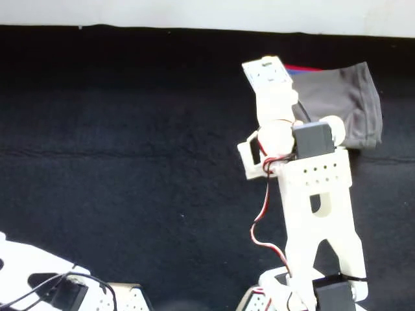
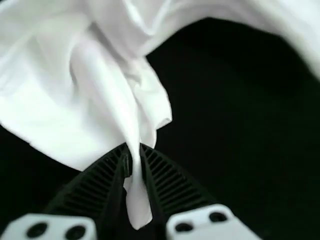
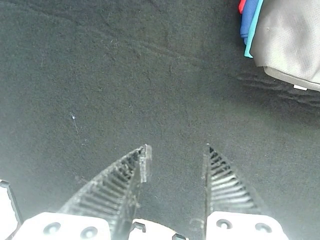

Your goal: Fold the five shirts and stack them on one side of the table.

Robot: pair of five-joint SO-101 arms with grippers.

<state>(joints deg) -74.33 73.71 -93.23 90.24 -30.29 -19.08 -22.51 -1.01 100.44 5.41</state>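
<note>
My left gripper [image 2: 134, 150] is shut on a bunched fold of a white shirt [image 2: 75, 90], which spreads away from the fingers in loose creases over the black table. My right gripper [image 3: 175, 155] is open above bare black cloth, with nothing between its fingers. A stack of folded shirts lies at the table's far right: a grey shirt [image 1: 343, 103] on top, with red and blue edges [image 1: 301, 69] showing beneath it. In the right wrist view the grey shirt [image 3: 290, 40] and the blue edges [image 3: 250, 25] sit a short way ahead of the fingertips. The right arm [image 1: 311, 188] stretches toward that stack.
A black cloth [image 1: 130, 162] covers the table, with wide free room across the left and middle. The table's far edge meets a pale wall [image 1: 194, 13]. White parts and cables of the other arm [image 1: 58, 285] sit at the near left corner.
</note>
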